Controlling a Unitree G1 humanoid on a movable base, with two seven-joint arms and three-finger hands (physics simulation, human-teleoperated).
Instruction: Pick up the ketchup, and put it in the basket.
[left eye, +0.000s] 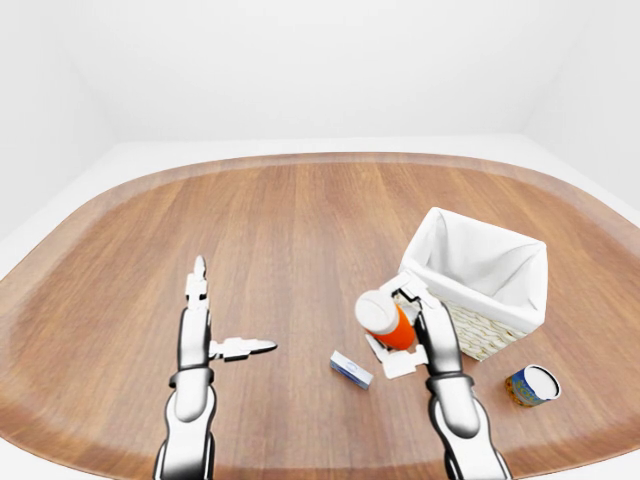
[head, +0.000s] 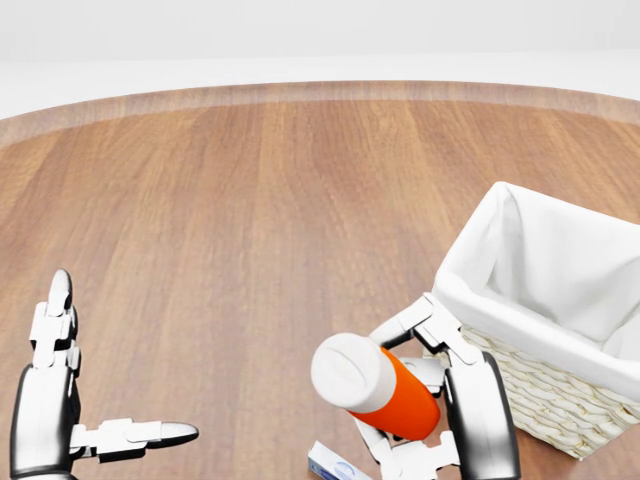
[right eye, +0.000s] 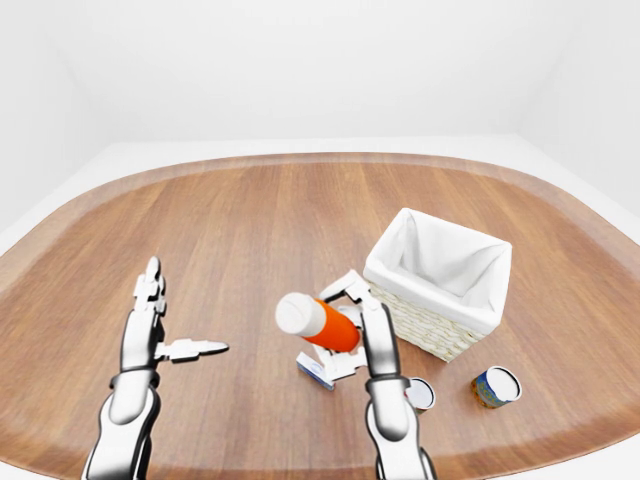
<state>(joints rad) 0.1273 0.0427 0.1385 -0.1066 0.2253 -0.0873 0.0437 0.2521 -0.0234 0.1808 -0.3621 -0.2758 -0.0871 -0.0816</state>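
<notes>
The ketchup (head: 392, 392), a red-orange bottle with a broad white cap, is tilted with its cap toward the camera and to the left. My right hand (head: 415, 390) is shut on it, one finger over its top and the others under its base. It is held just left of the basket (head: 468, 292), a wicker box with a white cloth lining whose near corner almost touches my knuckles. My left hand (head: 105, 375) hovers open at the lower left of the head view, fingers straight up and thumb pointing right, with nothing in it.
A small blue-and-white box (left eye: 351, 369) lies on the wooden table just below the bottle. A blue can (right eye: 495, 386) and a white-topped can (right eye: 420, 393) stand below the basket. The table's rounded edge (left eye: 300, 158) runs all around.
</notes>
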